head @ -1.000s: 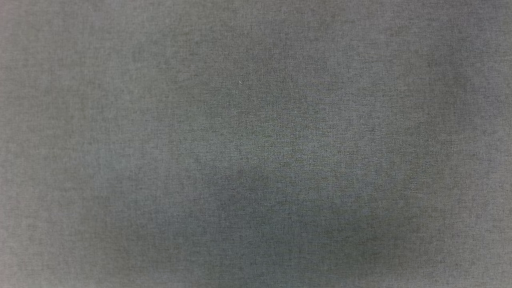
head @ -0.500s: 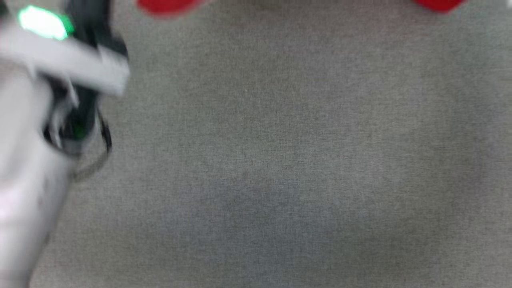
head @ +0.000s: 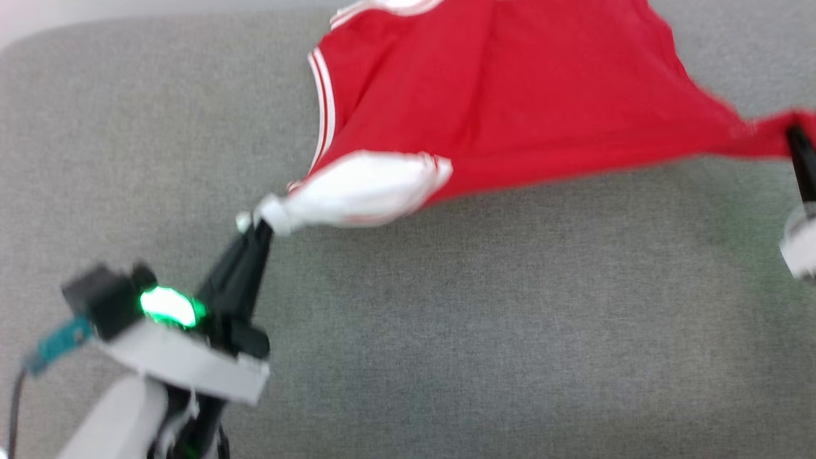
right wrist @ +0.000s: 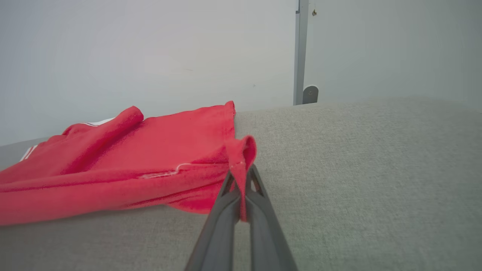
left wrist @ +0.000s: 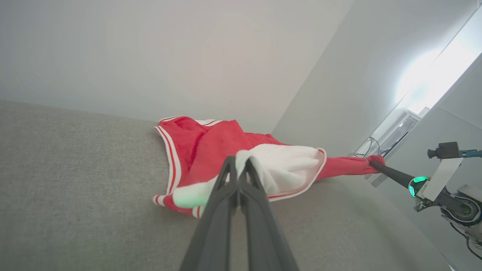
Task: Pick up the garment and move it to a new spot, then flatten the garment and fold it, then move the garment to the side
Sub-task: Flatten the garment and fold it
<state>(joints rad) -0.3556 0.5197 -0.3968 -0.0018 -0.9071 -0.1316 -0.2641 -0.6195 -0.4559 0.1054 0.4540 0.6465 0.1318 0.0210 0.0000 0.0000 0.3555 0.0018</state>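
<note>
One broad grey fabric surface lies under everything. A second ago the head view held nothing but its weave; half a second ago it showed a blurred pale forearm at the left and slivers of red at the top edge. The whole picture has shifted since, so the camera has moved, and the head view now takes in the cloth and both arms' ends.

A pale wall rises behind the surface's far edge, and the right wrist view shows a thin metal post standing against it.

The garment rests on the far part of the surface, close to that edge. It is a red shirt, and its near edge is drawn into a taut line between the two grippers. Its white sleeve, trimmed in thin red and white stripes, is pulled toward the robot's left.

The left gripper has its dark fingers pressed together on the tip of that sleeve. The right gripper is clamped on a red corner at the opposite end, with a fold of cloth standing up between its tips.

A green light glows on the left wrist.
</note>
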